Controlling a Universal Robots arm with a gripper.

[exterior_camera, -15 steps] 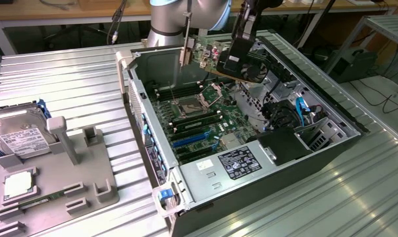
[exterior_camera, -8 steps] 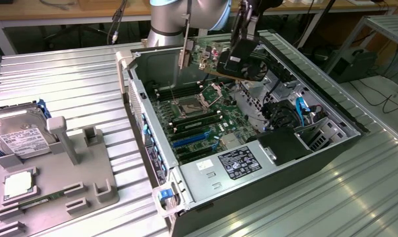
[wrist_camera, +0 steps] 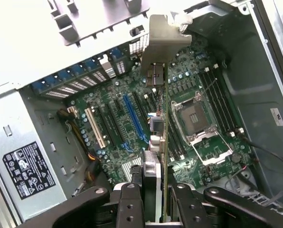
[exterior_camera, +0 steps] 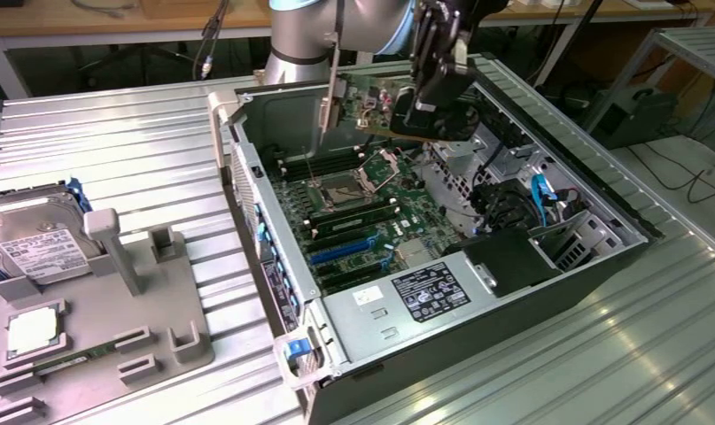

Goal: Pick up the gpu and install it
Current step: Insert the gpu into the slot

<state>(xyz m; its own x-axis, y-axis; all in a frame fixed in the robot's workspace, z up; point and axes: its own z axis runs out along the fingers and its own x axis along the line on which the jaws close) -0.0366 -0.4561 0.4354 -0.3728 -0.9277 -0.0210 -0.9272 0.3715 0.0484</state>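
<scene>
- 1 of the 2 steps was judged done: the gpu (exterior_camera: 375,104) was off its resting place and held in the air above the open computer case (exterior_camera: 594,190). It was well apart from the grey fixture (exterior_camera: 144,332) on which the hard drive (exterior_camera: 32,243) and the cpu chip (exterior_camera: 32,329) lay.
- The gripper (wrist_camera: 155,209) was closed on 1 end of the card. The board was pinched between its 2 fingers (wrist_camera: 132,204), 1 against each face.
- Installation was judged not done. The card was seen hanging above the motherboard (exterior_camera: 419,211), with no edge seated in any slot, and the blue expansion slot (wrist_camera: 133,118) was seen bare.
- The card was held on edge. Its long axis ran from the gripper out to the silver bracket (exterior_camera: 330,102).
- The bracket end was pointed toward the exterior view's left, toward the side of the case that carries the slot openings.
- In the wrist view the long axis was seen turned at a slant to the expansion slots. It lay over the strip between them and the cpu socket (wrist_camera: 198,116).
- The card was not yet lined up with any slot.
</scene>
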